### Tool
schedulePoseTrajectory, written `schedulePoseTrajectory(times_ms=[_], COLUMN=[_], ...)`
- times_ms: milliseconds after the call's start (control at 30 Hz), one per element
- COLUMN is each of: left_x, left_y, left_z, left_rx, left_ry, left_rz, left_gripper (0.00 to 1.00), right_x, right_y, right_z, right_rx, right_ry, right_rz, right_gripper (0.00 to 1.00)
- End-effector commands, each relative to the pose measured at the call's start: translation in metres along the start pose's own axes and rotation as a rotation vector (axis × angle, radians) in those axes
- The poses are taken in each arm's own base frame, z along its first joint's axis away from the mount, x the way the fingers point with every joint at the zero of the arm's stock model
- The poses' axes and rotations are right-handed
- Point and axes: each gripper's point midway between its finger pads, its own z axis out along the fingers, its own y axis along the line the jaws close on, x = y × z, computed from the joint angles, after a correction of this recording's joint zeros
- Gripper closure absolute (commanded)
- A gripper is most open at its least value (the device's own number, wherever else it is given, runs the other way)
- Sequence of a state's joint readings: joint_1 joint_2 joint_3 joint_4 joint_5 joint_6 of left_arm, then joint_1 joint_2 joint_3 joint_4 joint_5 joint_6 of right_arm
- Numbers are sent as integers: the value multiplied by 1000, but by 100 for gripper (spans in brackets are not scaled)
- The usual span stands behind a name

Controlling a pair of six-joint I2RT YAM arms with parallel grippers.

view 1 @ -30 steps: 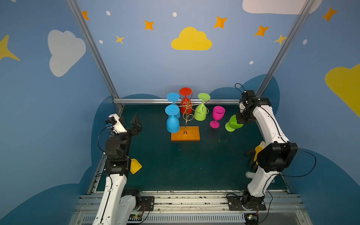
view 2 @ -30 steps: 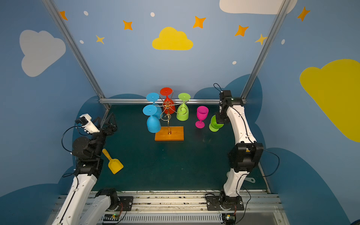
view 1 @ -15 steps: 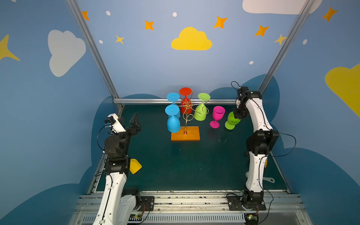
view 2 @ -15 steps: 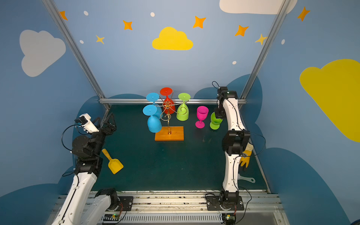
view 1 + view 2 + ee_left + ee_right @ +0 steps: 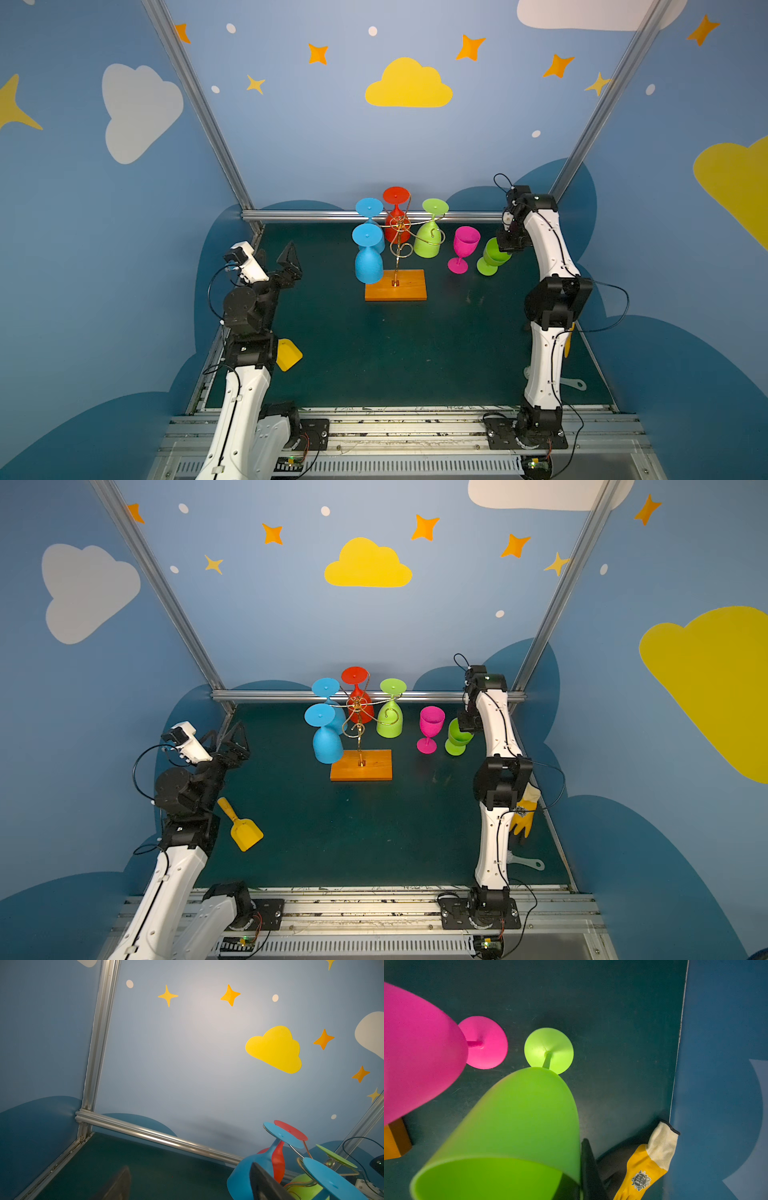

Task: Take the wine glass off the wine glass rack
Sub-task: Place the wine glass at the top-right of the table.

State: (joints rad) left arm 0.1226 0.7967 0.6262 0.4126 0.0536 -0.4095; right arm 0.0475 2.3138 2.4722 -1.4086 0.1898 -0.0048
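Observation:
The wine glass rack stands mid-table, gold wire on a wooden base. Two blue glasses, a red one and a green one hang upside down from it. Right of the rack a pink glass stands upright. Beside it is a green wine glass, off the rack, its foot on the mat. My right gripper is shut on its rim, one finger inside and one outside. My left gripper hovers open and empty at the table's left.
A yellow scoop lies by the left arm's base. A yellow glove and a white-handled tool lie along the right edge behind the right arm. An aluminium rail bounds the back.
The right arm's elbow has swung inward and more upright, and the green glass in its grip shifted slightly back. The left arm has stayed put.

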Motion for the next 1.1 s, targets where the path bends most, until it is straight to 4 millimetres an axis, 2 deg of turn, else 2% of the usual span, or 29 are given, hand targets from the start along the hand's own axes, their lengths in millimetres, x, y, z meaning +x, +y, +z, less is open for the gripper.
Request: schedulePoseTrajectory(times_ms=[0,100,333,567,767,1067], left_x=[-4,-3,-3,-3,-4,-4], left_y=[-2,-2,-1,0,0,3], left_z=[0,0,0,0,-1,-1], left_rx=[12,12,9,7,1,-16], left_ry=[-15,-12,-12,-12,-14,-12], left_rz=[1,-1,-3,-3,-6,-12], left_gripper=[12,12,12,12,12,12], right_x=[-6,-8,-14,-20,-26,-31], right_y=[2,2,0,-2,-6,-24], right_z=[1,0,-7,-18,-33,-55], right_rx=[-27,-38,-79,-128,-158,-155], right_ry=[-16,-24,-59,-101,-155,-242], right_rz=[13,19,53,90,113,174], right_gripper=[100,99,83,74,67,53])
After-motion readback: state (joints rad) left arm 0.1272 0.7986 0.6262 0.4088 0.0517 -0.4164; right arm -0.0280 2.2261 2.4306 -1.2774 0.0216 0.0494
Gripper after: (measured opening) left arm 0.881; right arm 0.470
